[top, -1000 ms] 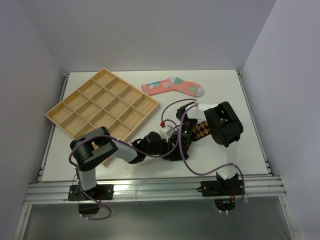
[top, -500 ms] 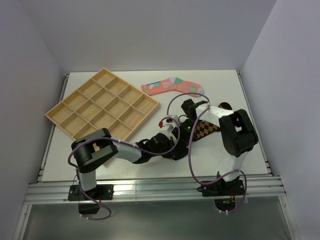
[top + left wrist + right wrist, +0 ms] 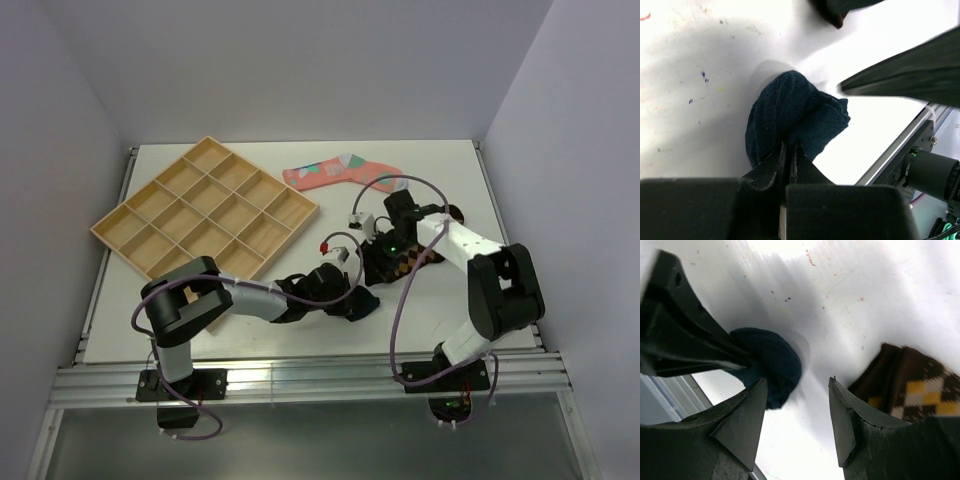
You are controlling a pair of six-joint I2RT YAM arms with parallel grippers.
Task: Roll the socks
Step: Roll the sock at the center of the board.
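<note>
The navy sock (image 3: 790, 115) lay bunched into a soft, rounded lump of fine ribbed knit on the table (image 3: 440, 170), near the front edge and about midway between the two arms. The left gripper (image 3: 788, 147) was clenched, its black fingers pressed together with only a hairline slit between them, and a fold of the navy sock was nipped at their tips. The right gripper (image 3: 797, 382) stood released just beside that lump, its two wedge-shaped black fingers well apart with nothing between them. The brown sock (image 3: 910, 385), a thicker knit with orange and cream diamonds, lay crumpled near the right gripper and apart from the navy sock. The pink sock (image 3: 345, 172), flat and L-shaped with teal and white patches, lay farther back near the middle of the table, close behind the right arm. A shallow tray (image 3: 205, 215) of pale wood, divided into square and oblong compartments, sat turned at an angle on the left half. The table was smooth, matt white, flecked with small ink marks and scuffs in the wrist views. A ribbed aluminium rail (image 3: 300, 380) ran along the near edge, carrying both arm bases, and purple cables (image 3: 395, 330) looped from the arms. Plain pale grey walls (image 3: 300, 70) closed in the back and both sides.
</note>
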